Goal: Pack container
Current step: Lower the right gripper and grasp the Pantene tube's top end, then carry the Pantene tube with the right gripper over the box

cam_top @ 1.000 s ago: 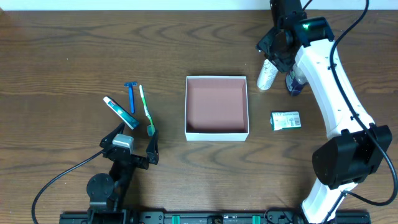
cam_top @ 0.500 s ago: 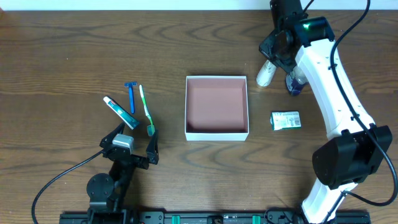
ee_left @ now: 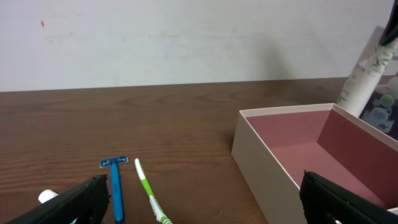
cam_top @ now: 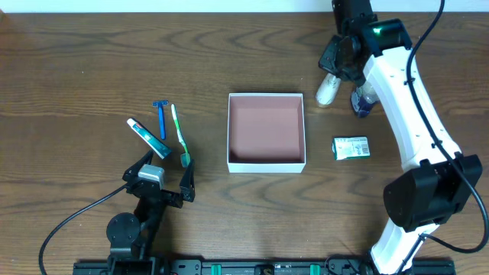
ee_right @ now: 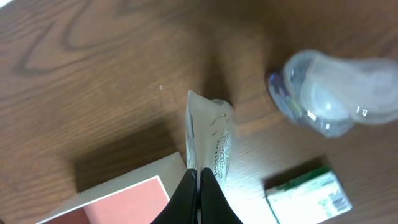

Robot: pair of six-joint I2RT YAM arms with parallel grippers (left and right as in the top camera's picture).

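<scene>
In right-wrist view alone, right gripper [ee_right: 199,185] pinches tube [ee_right: 212,134].

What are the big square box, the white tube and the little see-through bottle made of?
The box looks like matte cardboard: thin folded walls, white outside, reddish-brown inside. The white tube seems soft plastic, its flat crimped end pinched in the right gripper. The bottle looks like clear glossy plastic, though glass can't be ruled out.

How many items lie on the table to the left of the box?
3: a toothpaste tube, a blue razor and a green toothbrush, side by side. None seems hidden.
</scene>
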